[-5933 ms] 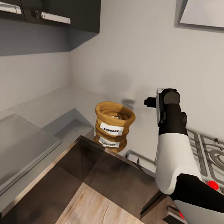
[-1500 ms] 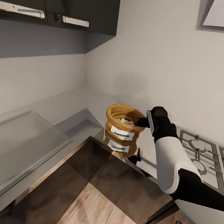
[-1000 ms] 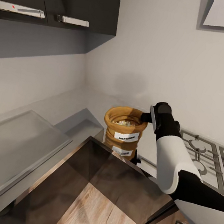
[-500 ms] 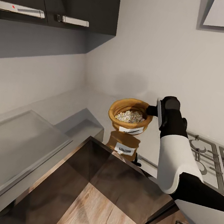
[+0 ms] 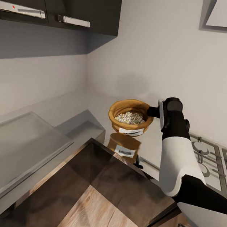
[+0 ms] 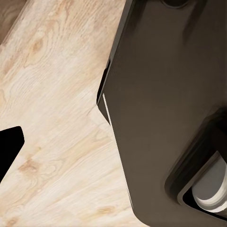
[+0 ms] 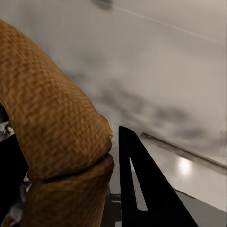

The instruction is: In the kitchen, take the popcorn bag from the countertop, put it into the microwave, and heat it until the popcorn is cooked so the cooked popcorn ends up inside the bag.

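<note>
Right hand gripping popcorn bag rim, bag lifted off tabletop.
Bag tilted, popcorn visible inside; left hand state can't tell.

Light wood plank floor fills the side from 7 to 11 o'clock. A dark brown-grey cabinet front covers the side from 12 to 5 o'clock, its pale edge running diagonally through the centre. At 4 o'clock a rounded dark housing holds a pale grey ring. A black finger tip juts in at 9 o'clock.
</note>
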`<state>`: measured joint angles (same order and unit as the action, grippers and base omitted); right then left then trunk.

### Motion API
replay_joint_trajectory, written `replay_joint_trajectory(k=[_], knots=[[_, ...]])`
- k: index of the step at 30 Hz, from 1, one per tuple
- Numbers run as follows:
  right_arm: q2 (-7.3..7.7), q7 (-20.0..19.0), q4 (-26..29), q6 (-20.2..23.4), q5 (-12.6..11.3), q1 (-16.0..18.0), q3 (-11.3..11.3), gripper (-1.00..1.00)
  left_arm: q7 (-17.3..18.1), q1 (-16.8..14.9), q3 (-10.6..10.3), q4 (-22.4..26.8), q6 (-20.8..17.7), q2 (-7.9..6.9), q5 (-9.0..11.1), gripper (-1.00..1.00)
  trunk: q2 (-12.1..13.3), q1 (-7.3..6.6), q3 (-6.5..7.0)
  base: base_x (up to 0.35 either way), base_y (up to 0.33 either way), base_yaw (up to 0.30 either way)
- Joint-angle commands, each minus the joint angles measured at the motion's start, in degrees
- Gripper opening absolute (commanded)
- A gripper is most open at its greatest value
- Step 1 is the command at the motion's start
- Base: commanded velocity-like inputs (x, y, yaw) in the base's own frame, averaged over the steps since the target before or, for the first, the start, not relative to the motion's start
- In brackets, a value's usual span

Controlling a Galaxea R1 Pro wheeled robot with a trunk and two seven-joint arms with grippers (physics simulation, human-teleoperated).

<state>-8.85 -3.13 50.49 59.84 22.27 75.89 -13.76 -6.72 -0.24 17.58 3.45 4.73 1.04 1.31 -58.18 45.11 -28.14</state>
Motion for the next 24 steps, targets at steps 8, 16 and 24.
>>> replay_joint_trajectory(k=[8,16,24], knots=[[0.19,-5.2,-0.5,0.2,0.4,0.1,-0.1,-1.0,-0.1,0.0,0.0,0.0,0.2,0.02,0.1,1.0,0.0,0.0,-0.06,0.0,0.0,0.0],[0.15,-5.1,-0.5,0.2,0.5,0.1,0.0,-1.0,-0.1,0.0,0.1,0.0,0.2,0.28,0.1,1.0,0.0,0.0,-0.06,-0.291,0.0,0.0],[0.16,-5.1,-0.5,0.2,0.5,0.1,0.1,-1.0,-0.1,0.0,0.1,0.0,0.2,0.28,0.1,1.0,0.0,0.0,-0.06,-0.345,0.0,0.0]])
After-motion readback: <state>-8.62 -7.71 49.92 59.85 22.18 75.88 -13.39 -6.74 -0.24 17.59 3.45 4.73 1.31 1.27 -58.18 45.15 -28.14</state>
